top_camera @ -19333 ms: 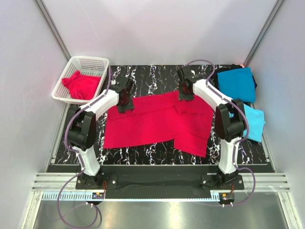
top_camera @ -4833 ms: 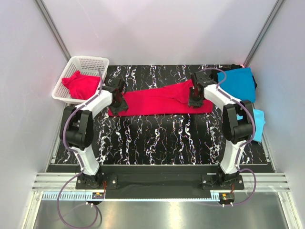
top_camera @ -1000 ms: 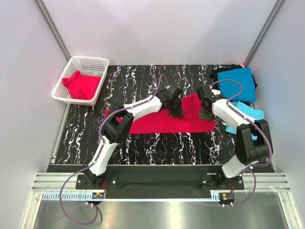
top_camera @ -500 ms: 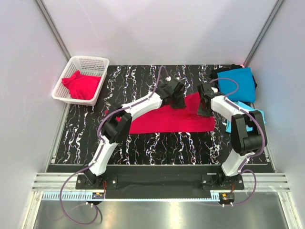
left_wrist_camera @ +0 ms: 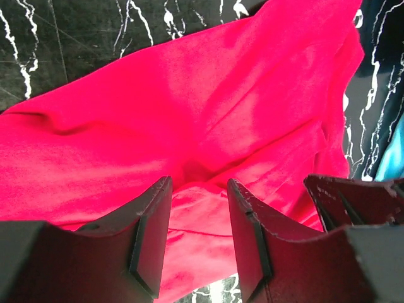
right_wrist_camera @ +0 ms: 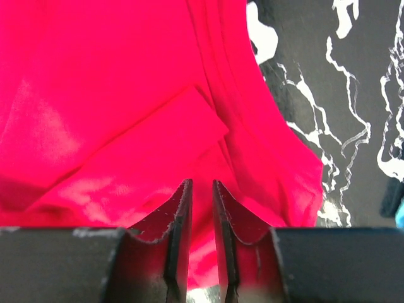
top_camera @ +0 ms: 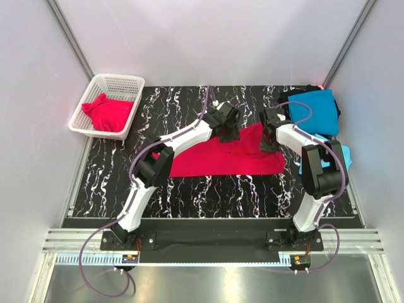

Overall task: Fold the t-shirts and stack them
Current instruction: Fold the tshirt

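Top external view has the red shirt lying folded lengthwise on the surface, likely limp and light, probably best pinched at a corner; left hand stands open above it, right hand nearly closed, grip unclear.

Red t-shirt, apparently folded into a band

Crimson t-shirt; black white-veined table; white basket.

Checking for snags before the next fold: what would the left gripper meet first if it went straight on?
The red t-shirt, directly ahead of the open left gripper; how near is unclear.
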`<move>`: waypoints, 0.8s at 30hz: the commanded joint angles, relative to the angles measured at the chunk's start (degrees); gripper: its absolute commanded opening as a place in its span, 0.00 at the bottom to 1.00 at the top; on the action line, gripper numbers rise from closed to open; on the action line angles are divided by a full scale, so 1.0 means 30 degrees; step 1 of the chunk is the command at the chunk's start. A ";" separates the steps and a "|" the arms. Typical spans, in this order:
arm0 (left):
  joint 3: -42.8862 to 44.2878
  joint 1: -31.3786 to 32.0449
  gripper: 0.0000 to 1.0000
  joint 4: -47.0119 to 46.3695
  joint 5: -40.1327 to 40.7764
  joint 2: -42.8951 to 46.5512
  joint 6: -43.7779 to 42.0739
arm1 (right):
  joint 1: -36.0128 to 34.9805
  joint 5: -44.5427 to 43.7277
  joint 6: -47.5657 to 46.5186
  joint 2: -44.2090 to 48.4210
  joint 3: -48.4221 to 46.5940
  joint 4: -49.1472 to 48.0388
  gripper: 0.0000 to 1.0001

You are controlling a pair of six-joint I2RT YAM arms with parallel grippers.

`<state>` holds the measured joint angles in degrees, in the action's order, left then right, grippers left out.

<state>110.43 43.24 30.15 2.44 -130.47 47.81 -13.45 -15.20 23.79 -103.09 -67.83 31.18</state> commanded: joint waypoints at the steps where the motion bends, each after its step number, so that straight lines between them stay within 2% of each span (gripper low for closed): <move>1: 0.0396 0.0029 0.45 -0.0383 0.0098 0.0249 -0.0526 | 0.0089 -0.0675 -0.0079 -0.0732 -0.1206 -0.0490 0.25; 4: 0.0426 0.0029 0.45 -0.0353 -0.0487 0.0484 -0.0820 | 0.0294 -0.0295 -0.0108 -0.1522 -0.1909 -0.0579 0.24; 8: -0.0071 0.0029 0.45 -0.0382 -0.1219 0.0951 -0.1054 | 0.0411 0.0262 -0.0167 -0.2462 -0.2671 -0.0608 0.17; 12: -0.0775 0.0029 0.44 -0.0383 -0.1719 0.1595 -0.1346 | 0.0412 0.0233 -0.0167 -0.2961 -0.3372 -0.0608 0.01; 17: -0.1564 0.0116 0.43 -0.0383 -0.2862 0.2123 -0.1698 | 0.0412 0.0204 -0.0576 -0.3488 -0.4662 -0.0579 0.00; 24: -0.3088 0.0234 0.42 -0.0383 -0.2190 0.3471 -0.2342 | 0.0558 0.1081 -0.1104 -0.4921 -0.7443 -0.0695 0.00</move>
<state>102.19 43.66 30.41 -3.88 -125.64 42.83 -12.27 -13.80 22.06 -116.22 -85.62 30.44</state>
